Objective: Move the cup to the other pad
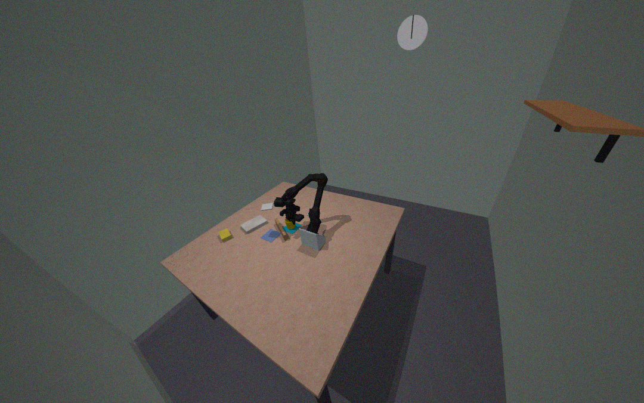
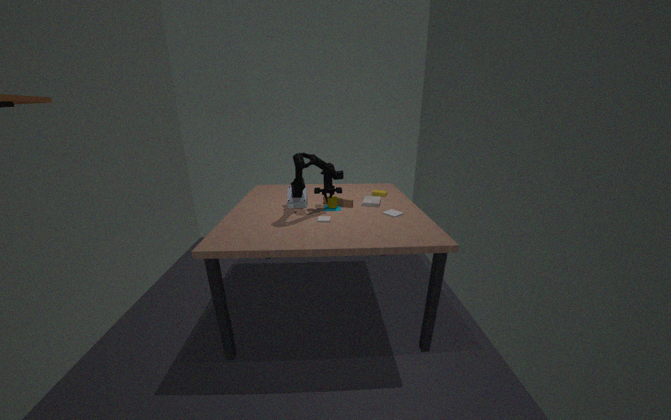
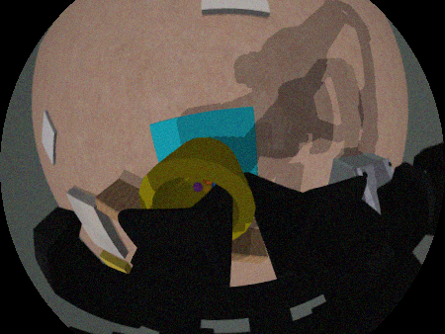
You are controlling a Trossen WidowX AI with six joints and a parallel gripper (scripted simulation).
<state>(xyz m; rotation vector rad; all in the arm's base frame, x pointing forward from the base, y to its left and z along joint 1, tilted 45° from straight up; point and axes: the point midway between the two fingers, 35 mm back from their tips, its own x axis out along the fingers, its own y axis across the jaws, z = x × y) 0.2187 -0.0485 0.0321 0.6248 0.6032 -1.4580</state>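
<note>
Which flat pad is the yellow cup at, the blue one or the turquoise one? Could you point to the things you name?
The turquoise pad (image 1: 297, 227) (image 2: 337, 209) (image 3: 216, 124). The claw holds the cup right over it; the blue one lies past the wooden bar.

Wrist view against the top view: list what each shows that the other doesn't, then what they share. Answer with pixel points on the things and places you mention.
Only wrist: marbles (image 3: 198, 187) inside the cup, and a white tile (image 3: 235, 7) at the picture's upper edge.

Only top: the blue pad (image 1: 269, 235), the orange wall shelf (image 1: 570, 114), the round white wall disc (image 1: 406, 35) and the table's legs (image 1: 389, 256).

Both: the yellow cup (image 1: 290, 225) (image 3: 210, 150), cyan pad (image 1: 296, 228) (image 3: 218, 123), wooden bar (image 1: 281, 229) (image 3: 119, 195), yellow block (image 1: 225, 234) (image 3: 115, 261) and thick white slab (image 1: 254, 223) (image 3: 94, 219).
</note>
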